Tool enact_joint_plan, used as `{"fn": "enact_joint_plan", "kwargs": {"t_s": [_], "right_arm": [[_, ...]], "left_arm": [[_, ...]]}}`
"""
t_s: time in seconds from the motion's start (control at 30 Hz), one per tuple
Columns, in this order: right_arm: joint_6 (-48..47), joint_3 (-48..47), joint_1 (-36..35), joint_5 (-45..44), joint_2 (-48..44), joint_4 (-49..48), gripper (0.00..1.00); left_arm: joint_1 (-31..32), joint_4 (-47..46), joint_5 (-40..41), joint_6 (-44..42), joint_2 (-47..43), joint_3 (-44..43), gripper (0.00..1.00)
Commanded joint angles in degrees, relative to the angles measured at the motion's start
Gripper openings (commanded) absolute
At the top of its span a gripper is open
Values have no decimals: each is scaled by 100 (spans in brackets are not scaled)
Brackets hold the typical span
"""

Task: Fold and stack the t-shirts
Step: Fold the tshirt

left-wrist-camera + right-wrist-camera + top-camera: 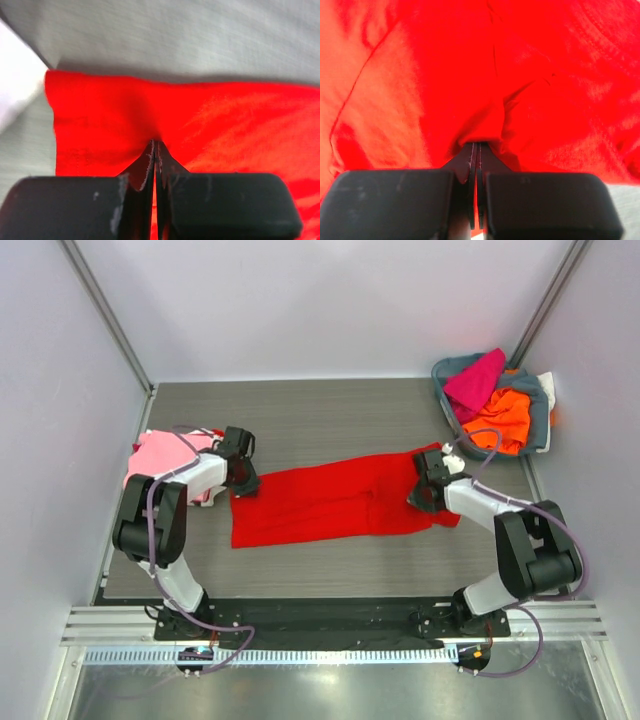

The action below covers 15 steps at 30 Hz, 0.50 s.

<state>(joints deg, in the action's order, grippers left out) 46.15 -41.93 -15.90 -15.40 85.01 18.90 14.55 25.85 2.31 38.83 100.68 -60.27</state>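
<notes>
Pinching red t-shirt point(320, 505), both claws point(155, 149) point(476, 149)

Encloses a grey wood-grained tabletop point(330, 415) with plain pale lilac walls point(320, 300), slanting metal posts point(106, 310) at both back corners, soft even light.

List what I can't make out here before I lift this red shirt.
Top view: the left arm covers part of the pink t-shirts; their count and fold are unclear.
Top view: the basket heap hides whatever lies under the magenta t-shirt and orange t-shirt.
Wrist views: the red t-shirt bunches over the tips of the left gripper and right gripper, both shut on it; layers pinched unknown.
</notes>
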Motion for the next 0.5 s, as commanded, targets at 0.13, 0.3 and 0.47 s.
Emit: {"fn": "enact_joint_plan", "kwargs": {"t_s": [0.13, 0.3, 0.47], "right_arm": [[-440, -1000, 456, 10, 1261, 97, 1], [-651, -1887, 474, 98, 2000, 140, 1], [-809, -2695, 474, 273, 2729, 220, 1]], "left_arm": [[1126, 202, -336, 625, -549, 1183, 0], [2069, 158, -38, 1187, -945, 1509, 0], [2711, 105, 165, 1803, -1445, 2149, 0]]}}
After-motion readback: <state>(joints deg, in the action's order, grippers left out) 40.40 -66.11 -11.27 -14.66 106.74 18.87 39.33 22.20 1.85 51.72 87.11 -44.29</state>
